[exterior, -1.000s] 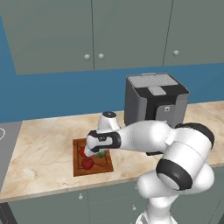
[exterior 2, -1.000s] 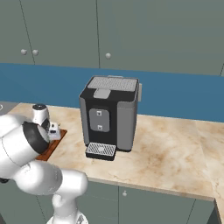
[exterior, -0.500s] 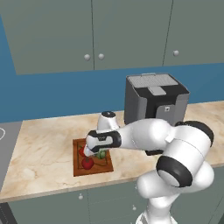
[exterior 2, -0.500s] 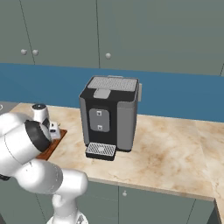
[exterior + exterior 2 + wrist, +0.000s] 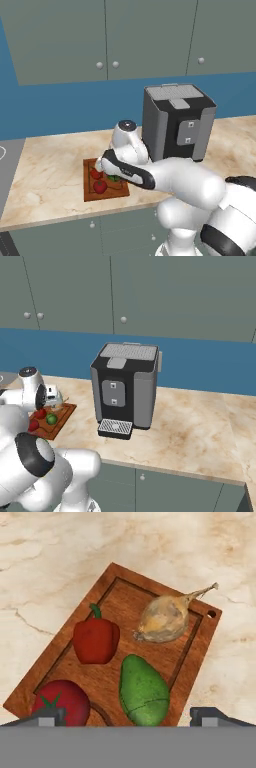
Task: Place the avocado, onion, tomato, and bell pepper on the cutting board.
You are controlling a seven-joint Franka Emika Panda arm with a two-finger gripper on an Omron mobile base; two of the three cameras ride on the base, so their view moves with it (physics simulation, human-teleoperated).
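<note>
Cutting board [image 5: 150,602]: reddish-brown, grooved, lying flat on the marble worktop [image 5: 60,547], left of the coffee machine [image 5: 175,122].
Onion [image 5: 162,618]: on the board, stalk toward the corner with the hole.
Bell pepper [image 5: 96,638]: red, on the board beside the onion.
Avocado [image 5: 144,692]: green, on the board, between the fingertips in the hand view.
Tomato [image 5: 61,701]: on the board, next to the avocado.
End effector [image 5: 134,716]: fingers spread wide apart above the board, holding nothing.

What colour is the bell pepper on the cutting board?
Red with a short green stem; the bell pepper shows best in the hand view, lying on the cutting board.
</note>
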